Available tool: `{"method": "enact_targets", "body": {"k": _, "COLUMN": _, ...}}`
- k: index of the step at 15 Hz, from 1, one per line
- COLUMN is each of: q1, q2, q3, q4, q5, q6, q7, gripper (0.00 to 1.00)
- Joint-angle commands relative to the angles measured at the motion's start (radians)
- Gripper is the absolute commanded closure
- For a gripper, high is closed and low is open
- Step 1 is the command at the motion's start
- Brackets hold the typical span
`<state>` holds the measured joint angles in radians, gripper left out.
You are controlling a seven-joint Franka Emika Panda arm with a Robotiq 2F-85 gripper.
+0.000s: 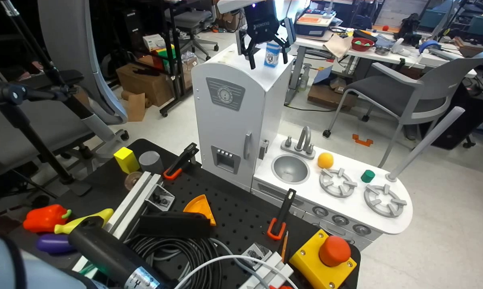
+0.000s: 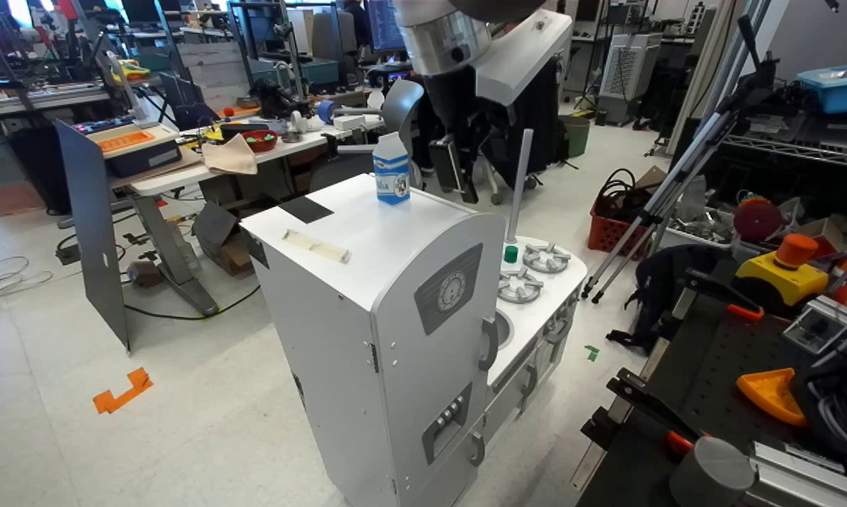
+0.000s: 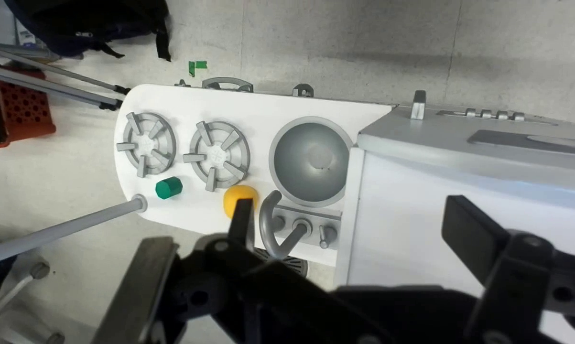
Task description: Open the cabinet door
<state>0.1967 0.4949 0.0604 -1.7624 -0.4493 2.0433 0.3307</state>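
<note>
The cabinet door is the tall light-grey front panel of the toy tower, in both exterior views point(image 1: 233, 124) point(image 2: 423, 373). It sits flush with the tower. Its grey upright handle point(image 1: 247, 145) is on the edge nearest the sink; it also shows in an exterior view point(image 2: 490, 343). In the wrist view the door point(image 3: 440, 126) is seen steeply from above, with the handle point(image 3: 418, 105) sticking out. My gripper point(image 1: 269, 60) is open and empty, above the tower top in height and apart from the door; its spread fingers show in the wrist view point(image 3: 349, 203).
A milk carton point(image 2: 392, 172) stands on the tower top. The low counter holds a sink point(image 1: 290, 168), a faucet point(image 3: 292, 236), an orange ball point(image 1: 325, 160), burners, a green cylinder point(image 1: 367, 176) and an upright pole point(image 2: 522, 183). A black pegboard table point(image 1: 233, 228) with clamps faces the tower.
</note>
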Motion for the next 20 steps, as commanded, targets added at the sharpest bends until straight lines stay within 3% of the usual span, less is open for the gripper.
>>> {"method": "enact_targets", "body": {"k": 1, "q1": 0.027, "q2": 0.071, "q3": -0.012, "q4": 0.089, "q5": 0.011, "q6": -0.069, "q7": -0.088, "gripper": 0.0}}
{"method": "enact_targets", "body": {"k": 8, "q1": 0.039, "q2": 0.139, "q3": -0.006, "q4": 0.138, "q5": 0.007, "q6": -0.168, "q7": -0.244, "gripper": 0.0}}
{"method": "enact_targets", "body": {"k": 13, "q1": 0.06, "q2": 0.127, "q3": 0.003, "q4": 0.103, "q5": -0.023, "q6": -0.22, "q7": -0.328, "gripper": 0.0}}
{"method": "enact_targets", "body": {"k": 20, "q1": 0.117, "q2": 0.102, "q3": 0.016, "q4": 0.013, "q5": -0.101, "q6": -0.22, "q7": -0.351, "gripper": 0.0}}
